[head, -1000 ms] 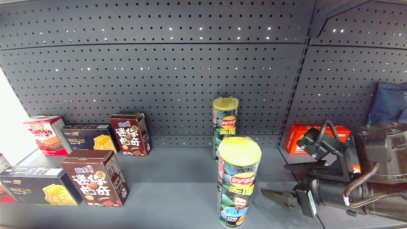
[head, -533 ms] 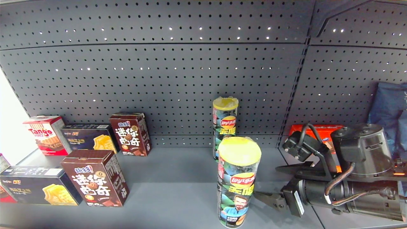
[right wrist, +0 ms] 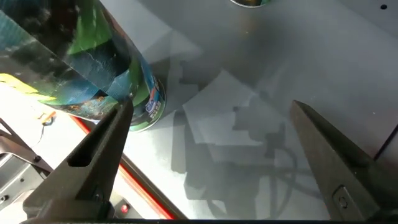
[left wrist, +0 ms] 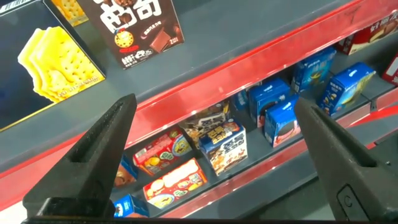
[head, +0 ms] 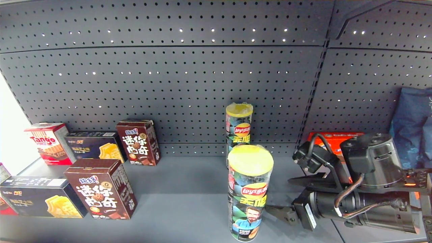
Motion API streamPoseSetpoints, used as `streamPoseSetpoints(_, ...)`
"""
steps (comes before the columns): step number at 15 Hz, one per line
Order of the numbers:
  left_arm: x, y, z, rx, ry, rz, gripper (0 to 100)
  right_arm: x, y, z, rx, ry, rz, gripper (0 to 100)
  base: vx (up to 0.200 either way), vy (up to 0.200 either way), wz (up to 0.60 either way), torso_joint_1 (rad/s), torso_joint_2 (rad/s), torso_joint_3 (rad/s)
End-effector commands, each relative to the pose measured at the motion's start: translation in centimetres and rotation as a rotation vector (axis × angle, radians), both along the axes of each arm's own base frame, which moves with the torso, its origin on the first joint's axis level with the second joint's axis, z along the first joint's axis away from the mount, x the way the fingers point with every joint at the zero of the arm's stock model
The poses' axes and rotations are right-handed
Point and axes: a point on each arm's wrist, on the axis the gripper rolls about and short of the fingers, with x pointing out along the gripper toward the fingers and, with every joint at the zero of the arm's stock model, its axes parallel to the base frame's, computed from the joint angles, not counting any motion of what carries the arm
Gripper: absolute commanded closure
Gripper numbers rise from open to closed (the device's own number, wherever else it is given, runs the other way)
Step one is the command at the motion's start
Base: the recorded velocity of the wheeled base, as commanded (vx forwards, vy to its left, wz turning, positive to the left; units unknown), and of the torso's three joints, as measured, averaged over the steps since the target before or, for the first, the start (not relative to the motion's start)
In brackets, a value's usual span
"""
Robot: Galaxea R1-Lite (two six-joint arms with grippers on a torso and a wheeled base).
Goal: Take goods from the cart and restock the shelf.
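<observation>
The front chip can [head: 249, 192] stands upright at the lower centre of the head view, on the grey shelf [head: 189, 189]. It hides the lower part of a second can [head: 239, 131], which stands behind it against the pegboard. In the right wrist view the front can [right wrist: 93, 68] is cut off above its base.

The right pincer [head: 277, 193] lies low on the shelf just right of the front can and is released, its fingers wide apart. One finger [right wrist: 102, 155] crosses the can's base; whether they touch is not clear. The arm covers most of an orange box [head: 332, 136]. A blue bag [head: 411, 121] runs off the right edge.

The front can has a yellow lid under crinkled clear film and a green, blue and black wrapper with a red and yellow badge.

At lower left a brown box [head: 101, 189] stands beside a black box [head: 40, 199].

The left pincer [left wrist: 214, 101] is spread wide and grasps nothing, above the shelf's red edge strip [left wrist: 249, 87].
</observation>
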Motion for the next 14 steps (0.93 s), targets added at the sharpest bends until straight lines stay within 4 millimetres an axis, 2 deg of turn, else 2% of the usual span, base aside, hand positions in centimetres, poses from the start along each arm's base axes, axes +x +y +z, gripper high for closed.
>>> streamPoseSetpoints(1, 0.0, 0.0, 0.0, 0.000, 0.003, 0.000, 0, 0.2, 0.2, -0.1, -0.002, 0.003, 0.002, 0, 0.000, 0.000, 0.00, 0.000, 0.00, 0.000)
streamPoseSetpoints(11, 0.0, 0.0, 0.0, 0.000, 0.003, 0.000, 0, 0.1, 0.6, -0.4, -0.004, 0.005, 0.016, 0, 0.000, 0.000, 0.00, 0.000, 0.00, 0.000)
streamPoseSetpoints(14, 0.0, 0.0, 0.0, 0.000, 0.003, -0.002, 0, -0.7, -0.5, 1.7, 0.036, -0.071, -0.026, 0, 0.000, 0.000, 0.00, 0.000, 0.00, 0.000)
